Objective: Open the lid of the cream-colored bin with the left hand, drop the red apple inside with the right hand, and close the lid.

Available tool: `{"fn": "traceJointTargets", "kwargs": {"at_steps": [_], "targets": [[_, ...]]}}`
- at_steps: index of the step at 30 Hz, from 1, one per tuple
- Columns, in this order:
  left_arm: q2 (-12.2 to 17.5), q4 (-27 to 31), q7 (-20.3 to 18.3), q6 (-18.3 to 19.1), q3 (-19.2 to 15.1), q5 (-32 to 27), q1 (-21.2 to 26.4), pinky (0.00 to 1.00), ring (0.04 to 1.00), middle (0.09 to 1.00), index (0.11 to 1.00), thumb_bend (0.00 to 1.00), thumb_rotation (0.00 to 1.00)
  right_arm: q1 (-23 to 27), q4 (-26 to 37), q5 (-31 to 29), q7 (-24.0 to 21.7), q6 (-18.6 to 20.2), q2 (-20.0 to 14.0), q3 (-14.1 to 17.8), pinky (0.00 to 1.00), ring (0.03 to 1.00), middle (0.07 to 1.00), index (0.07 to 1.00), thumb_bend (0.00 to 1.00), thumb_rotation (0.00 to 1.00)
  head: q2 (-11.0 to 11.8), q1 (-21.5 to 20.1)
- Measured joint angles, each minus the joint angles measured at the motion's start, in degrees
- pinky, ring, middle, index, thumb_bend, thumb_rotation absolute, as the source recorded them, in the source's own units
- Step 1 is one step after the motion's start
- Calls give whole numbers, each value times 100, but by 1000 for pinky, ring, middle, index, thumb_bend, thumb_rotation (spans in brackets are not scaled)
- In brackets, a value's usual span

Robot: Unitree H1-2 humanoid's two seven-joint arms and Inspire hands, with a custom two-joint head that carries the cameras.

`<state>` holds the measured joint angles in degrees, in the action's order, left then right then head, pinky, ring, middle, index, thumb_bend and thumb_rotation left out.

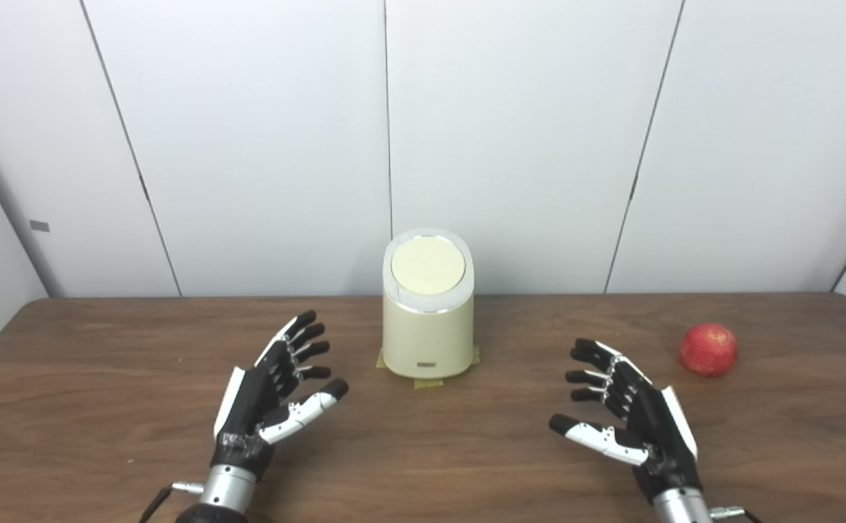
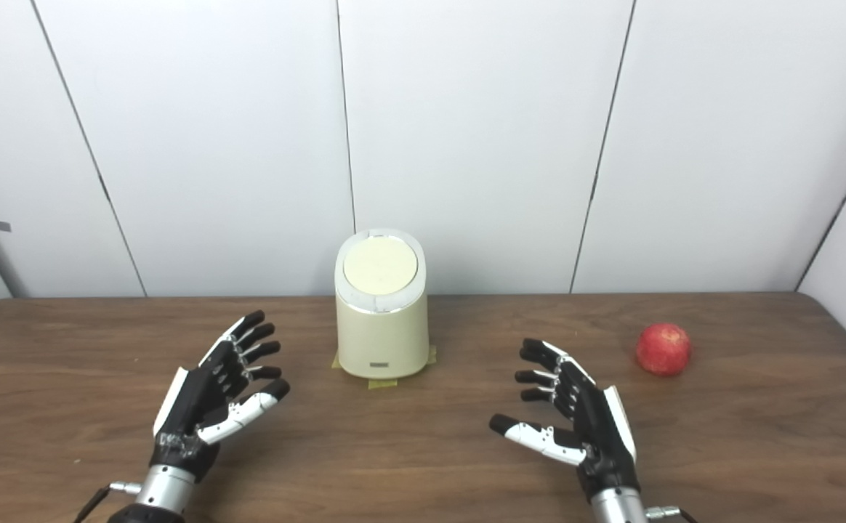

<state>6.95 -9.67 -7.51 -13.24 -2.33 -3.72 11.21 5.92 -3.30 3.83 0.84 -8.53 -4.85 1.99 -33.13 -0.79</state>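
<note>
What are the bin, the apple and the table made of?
The bin looks like smooth cream plastic, a bit glossy, with a shiny metal-looking ring under its closed lid. The apple looks like real fruit, red and speckled, though it could be fake. The table shows brown wood grain; it may be real wood or a printed top.

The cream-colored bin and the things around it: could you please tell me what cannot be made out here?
- Cream-colored bin: inside hidden by its shut lid, both views.
- Small label low on its front: too small to read.
- Red apple: far side hidden.
- Left hand, right hand: arms cut off by the bottom edge.
</note>
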Motion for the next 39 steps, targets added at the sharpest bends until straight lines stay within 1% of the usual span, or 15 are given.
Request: {"fn": "traceJointTargets", "kwargs": {"at_steps": [8,15,18,19,20,22,23,25,27,28,30,33,36,39], "targets": [[0,0,0,0,0,0,0,699,822,876,906,772,236,0,0,1,0,-1,-1,0,606,698,789,788,841,252,0,-9],[0,0,0,0,0,-1,0,695,823,878,908,776,240,0,0,5,-1,-1,-1,0,607,696,791,787,844,260,0,0],[0,0,1,0,-1,-1,0,686,827,879,906,767,279,0,0,0,-3,-1,-1,0,614,701,795,792,845,264,52,17],[0,0,4,1,0,2,0,690,832,886,913,767,328,0,0,-4,-5,-1,-1,0,612,698,793,790,841,257,53,18],[0,0,10,6,0,6,0,702,841,907,940,773,380,0,-1,-4,-5,-3,-1,0,609,696,791,789,836,251,61,44],[-5,20,35,110,2,32,0,729,874,951,985,830,476,3,-12,-2,-5,-10,-1,1,599,691,786,785,840,257,88,79],[-14,47,71,174,2,94,-3,783,904,980,994,861,518,9,-19,-2,-4,-13,-1,2,598,692,784,784,846,268,88,79],[-36,225,178,378,-1,232,-12,855,939,995,999,883,525,19,-38,-4,-2,-16,-1,10,595,691,786,786,852,280,105,97],[-46,457,289,555,-16,376,21,931,968,999,1000,902,509,47,-79,-8,-2,-27,-1,16,593,690,787,789,847,271,123,88],[-43,526,328,624,-29,416,89,963,982,1000,1000,905,494,57,-96,-12,-2,-31,-1,23,595,690,788,789,849,269,149,88],[-23,541,377,816,-54,453,316,991,996,1000,1000,918,472,75,-123,-13,-2,-33,-3,29,596,689,789,790,851,271,158,114],[83,528,375,1020,-48,454,710,1000,1000,1000,1000,936,443,99,-141,-10,-1,-36,2,23,595,689,785,788,857,274,202,132],[214,313,305,1170,12,468,1149,1000,1000,1000,1000,955,431,114,-149,-1,7,-49,8,13,582,684,783,786,853,267,211,123],[224,288,307,1295,48,484,1374,993,1000,1000,1000,939,430,117,-147,0,8,-49,9,10,582,686,788,789,854,266,202,123]]}}
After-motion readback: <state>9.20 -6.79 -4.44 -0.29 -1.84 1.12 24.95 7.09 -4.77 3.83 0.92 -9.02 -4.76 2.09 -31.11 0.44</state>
